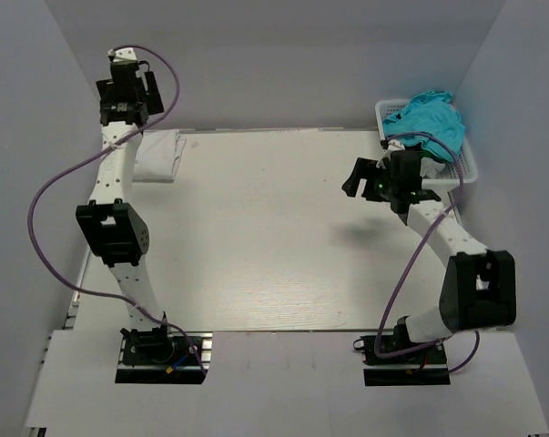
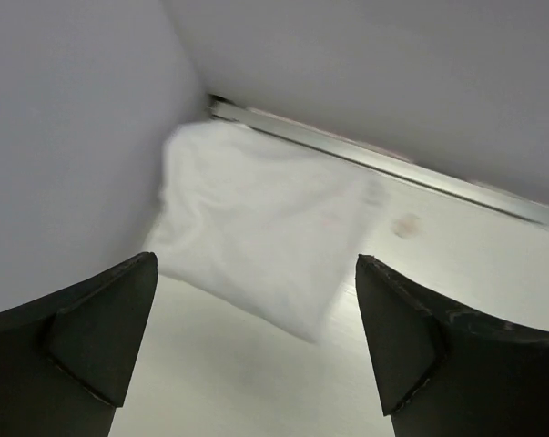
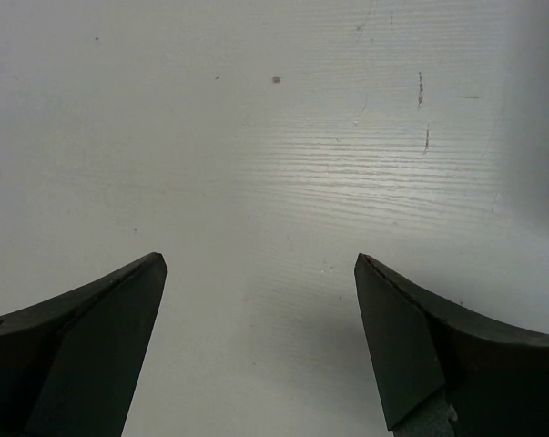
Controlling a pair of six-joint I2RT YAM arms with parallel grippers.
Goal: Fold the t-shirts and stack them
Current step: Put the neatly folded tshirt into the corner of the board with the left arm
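A folded white t-shirt [image 1: 161,154] lies flat in the table's far left corner, against the wall. My left gripper [image 1: 126,91] hangs above it, open and holding nothing. In the left wrist view the white t-shirt [image 2: 256,218] lies beyond and below the wide-apart fingers of the left gripper [image 2: 256,259]. Turquoise t-shirts [image 1: 428,118] are heaped in the white basket [image 1: 464,164] at the far right. Just in front of the basket, my right gripper [image 1: 372,182] hovers over bare table, open. The right wrist view shows the right gripper [image 3: 259,259] with only the tabletop between its fingers.
Grey walls close in the table at the back and on both sides. A metal rail [image 2: 456,182] runs along the table's far edge behind the white shirt. Purple cables [image 1: 51,191] loop beside each arm.
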